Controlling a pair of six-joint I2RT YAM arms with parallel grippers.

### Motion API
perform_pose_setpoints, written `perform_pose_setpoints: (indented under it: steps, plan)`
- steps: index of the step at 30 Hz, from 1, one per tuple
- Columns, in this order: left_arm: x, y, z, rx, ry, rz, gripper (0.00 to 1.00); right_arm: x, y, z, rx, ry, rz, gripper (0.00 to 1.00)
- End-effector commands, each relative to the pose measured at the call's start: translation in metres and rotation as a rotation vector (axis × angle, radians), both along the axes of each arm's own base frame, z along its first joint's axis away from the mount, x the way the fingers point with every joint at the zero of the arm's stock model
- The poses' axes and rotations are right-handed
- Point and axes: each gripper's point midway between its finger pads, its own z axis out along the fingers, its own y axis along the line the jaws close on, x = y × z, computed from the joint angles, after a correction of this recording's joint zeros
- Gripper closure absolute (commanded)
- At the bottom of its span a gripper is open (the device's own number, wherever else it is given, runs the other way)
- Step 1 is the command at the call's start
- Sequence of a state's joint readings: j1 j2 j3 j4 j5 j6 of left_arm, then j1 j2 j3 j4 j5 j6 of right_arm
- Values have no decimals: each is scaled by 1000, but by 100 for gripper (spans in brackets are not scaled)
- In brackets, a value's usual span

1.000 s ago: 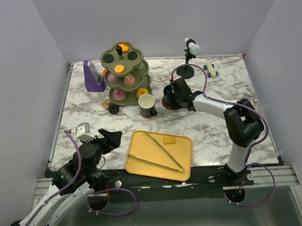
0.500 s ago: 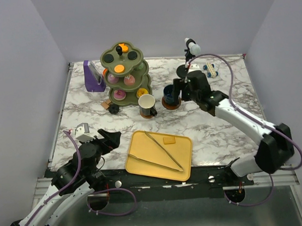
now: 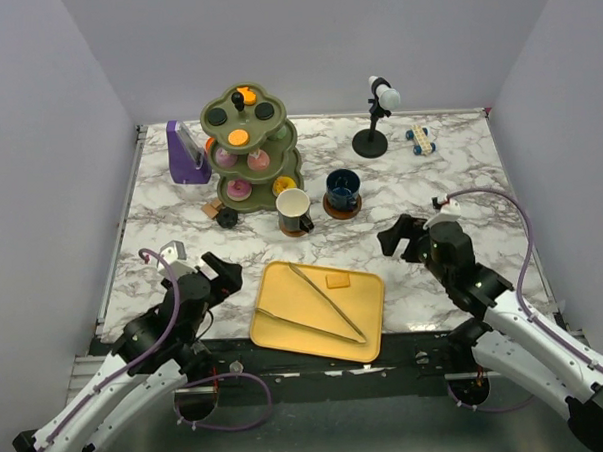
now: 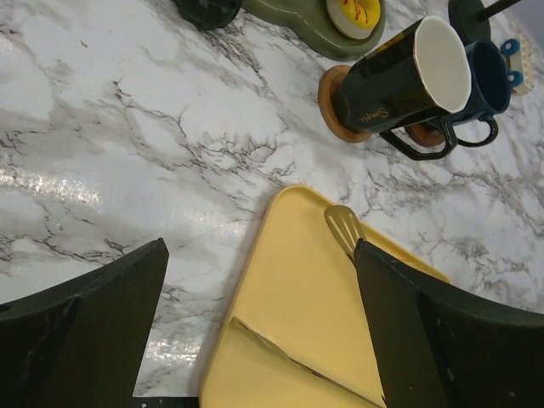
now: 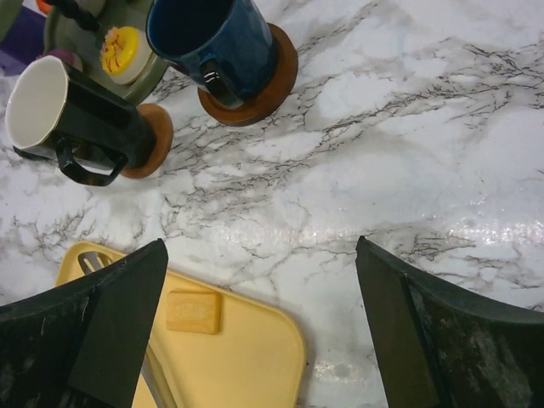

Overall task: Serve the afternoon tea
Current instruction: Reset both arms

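Observation:
The olive-green three-tier stand [image 3: 248,148] at the back left carries small toy cakes and doughnuts. In front of it, the black cream-lined mug [image 3: 294,210] and the dark-blue mug [image 3: 342,190] each stand on a round brown coaster [image 5: 272,81]. One biscuit [image 3: 336,281] lies on the yellow tray [image 3: 360,299]. My right gripper [image 3: 400,237] hangs open over bare marble, to the right of the tray and apart from the blue mug [image 5: 217,38]. My left gripper [image 3: 219,275] is open and empty at the tray's left edge [image 4: 297,289].
Metal tongs [image 3: 325,303] lie across the tray. A purple wedge holder [image 3: 186,153] stands left of the tiered stand. A black stand with a white ball top [image 3: 374,123] and a small toy [image 3: 421,139] sit at the back right. A biscuit [image 3: 212,207] and a dark doughnut [image 3: 227,218] lie by the stand's base.
My right gripper has opened, let go of the dark-blue mug on its coaster and drawn back towards the near right. The left arm has shifted slightly.

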State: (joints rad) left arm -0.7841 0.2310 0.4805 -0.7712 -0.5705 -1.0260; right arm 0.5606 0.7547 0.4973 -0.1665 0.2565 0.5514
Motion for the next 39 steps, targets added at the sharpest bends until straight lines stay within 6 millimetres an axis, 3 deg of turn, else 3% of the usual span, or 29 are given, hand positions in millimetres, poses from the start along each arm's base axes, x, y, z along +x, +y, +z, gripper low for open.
perform_pose_setpoints:
  steps: [1,6,9,16,24,31,35,39]
  plan:
    - [7,3,14,-9,-3,51,1,3,-8,18,130,-87,-89,0]
    - [14,9,17,-9,-5,128,1,8,-36,25,188,-112,-287,0]
    - [16,17,13,5,55,221,1,8,-42,26,292,-97,-379,0]
    - [20,31,29,42,101,357,1,13,-21,39,420,-146,-297,0]
    - [26,18,39,140,113,248,1,22,2,37,411,-63,-233,0]
    - [24,8,31,223,135,131,1,9,32,57,487,-52,-60,0]
    - [22,3,26,184,100,83,1,12,18,74,473,-105,-113,0]
    - [20,3,22,166,93,69,1,19,-9,66,423,-115,-270,0]
